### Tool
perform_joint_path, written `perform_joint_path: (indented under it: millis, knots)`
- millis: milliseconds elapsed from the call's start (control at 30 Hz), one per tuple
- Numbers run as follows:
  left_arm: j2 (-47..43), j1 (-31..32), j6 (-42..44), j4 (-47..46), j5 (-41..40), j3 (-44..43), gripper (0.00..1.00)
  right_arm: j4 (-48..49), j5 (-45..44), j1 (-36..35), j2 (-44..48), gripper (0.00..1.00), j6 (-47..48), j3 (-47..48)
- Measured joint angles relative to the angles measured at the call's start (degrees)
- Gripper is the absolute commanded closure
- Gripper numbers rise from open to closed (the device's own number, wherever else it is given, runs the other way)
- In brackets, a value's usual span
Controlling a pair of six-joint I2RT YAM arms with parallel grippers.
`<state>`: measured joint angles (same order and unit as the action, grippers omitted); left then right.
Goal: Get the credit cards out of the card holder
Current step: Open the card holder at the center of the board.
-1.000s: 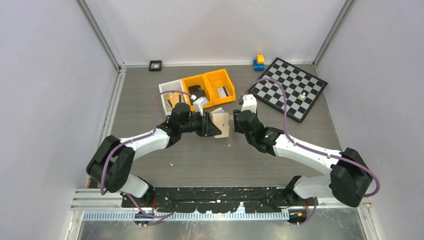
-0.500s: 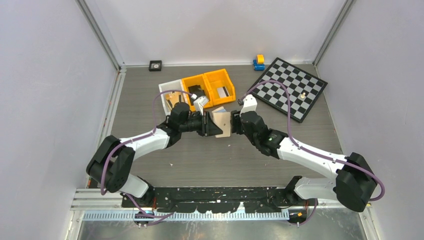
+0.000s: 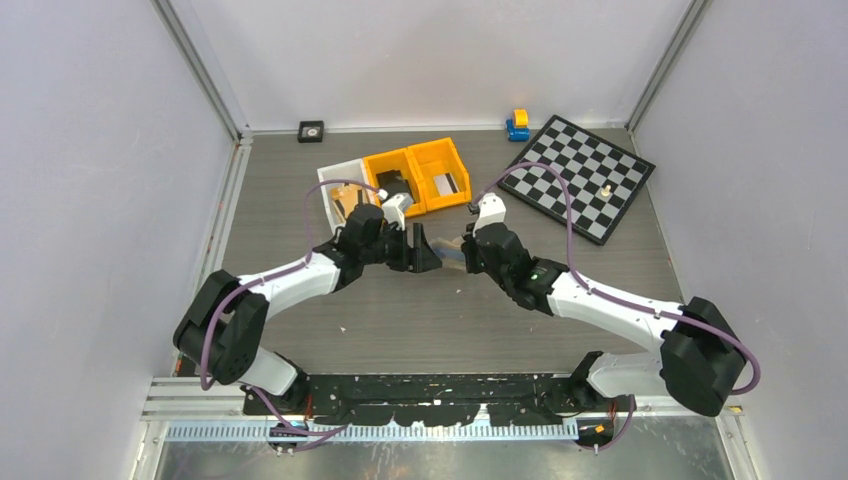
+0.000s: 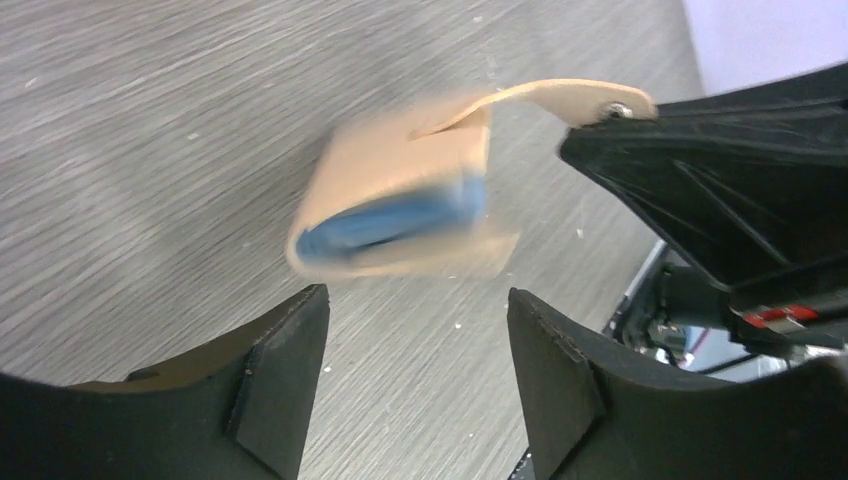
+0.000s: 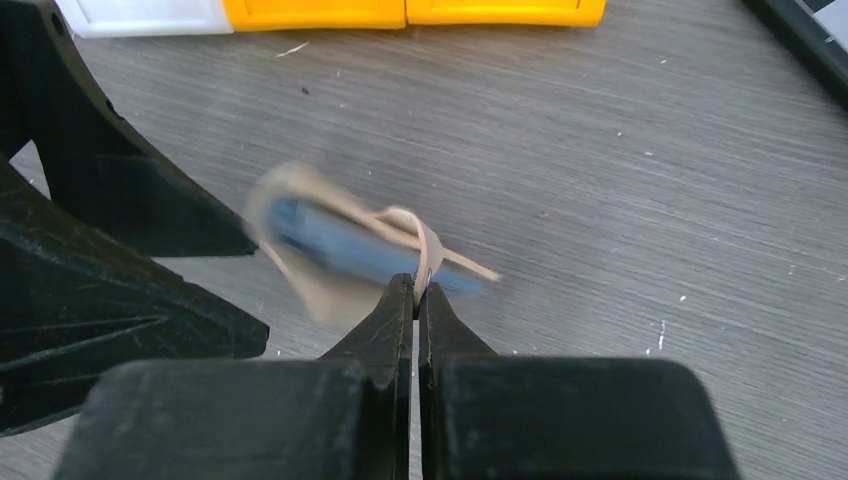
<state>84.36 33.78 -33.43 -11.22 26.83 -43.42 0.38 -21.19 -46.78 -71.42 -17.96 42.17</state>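
Right wrist view: the right gripper point(image 5: 416, 288) is seen clamped tight on a thin flap of the tan card holder point(image 5: 320, 245). The card holder is blurred and held over the grey counter point(image 5: 650, 150), with a blue edge point(image 5: 340, 243) shown between its leaves. In the left wrist view, the left gripper point(image 4: 412, 320) is spread wide just short of the card holder, nothing being touched. Yellow bins point(image 5: 400, 12) are set beyond.

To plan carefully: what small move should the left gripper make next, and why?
Probably ease the left gripper forward and close it on the card holder. Its jaws are open with the holder just ahead, ungrasped, while the right gripper pinches only one flap, so the rest is not held.
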Motion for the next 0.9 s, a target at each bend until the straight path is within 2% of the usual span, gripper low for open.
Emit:
perform_joint_path:
  millis: [33, 100, 367, 567, 600, 633, 667, 700, 833, 900]
  knots:
    - [-0.02, 0.0, 0.44, 1.33, -1.44, -0.09, 0.18, -0.02, 0.52, 0.02, -0.39, 1.0, -0.24, 0.0]
    - [-0.04, 0.0, 0.98, 3.23, -3.69, -0.17, 0.13, -0.02, 1.33, 0.02, -0.85, 1.0, -0.66, 0.0]
    - [-0.2, 0.0, 2.43, 8.2, -9.09, -0.94, 0.12, 0.02, 3.26, 1.6, -7.52, 1.0, -3.65, 1.68]
    - [1.64, 0.0, 2.4, 8.41, -9.01, -1.81, 0.19, 0.13, 4.35, 2.89, -7.87, 0.98, -6.32, 1.66]
    - [2.38, 0.0, 2.38, 8.39, -8.7, -1.92, 0.2, 0.15, 4.42, 3.06, -7.61, 0.87, -6.49, 1.64]
    - [3.21, 0.02, 2.38, 8.41, -8.41, -2.05, 0.2, 0.13, 4.42, 3.15, -7.3, 0.65, -6.62, 1.64]
    - [4.02, 0.04, 2.36, 8.46, -8.13, -2.25, 0.21, 0.11, 4.37, 3.15, -7.04, 0.49, -6.75, 1.64]
    - [4.74, 0.11, 2.36, 8.48, -7.85, -2.43, 0.21, -0.04, 4.33, 3.19, -6.88, 0.39, -6.86, 1.66]
    - [5.75, 0.31, 2.34, 8.52, -7.3, -2.54, 0.21, -4.48, 2.43, 3.37, -6.88, 0.21, -5.66, 3.32]
    - [5.75, 0.35, 2.34, 8.46, -7.3, -2.54, 0.22, -5.75, 0.96, 3.37, -6.95, 0.16, -4.9, 4.15]
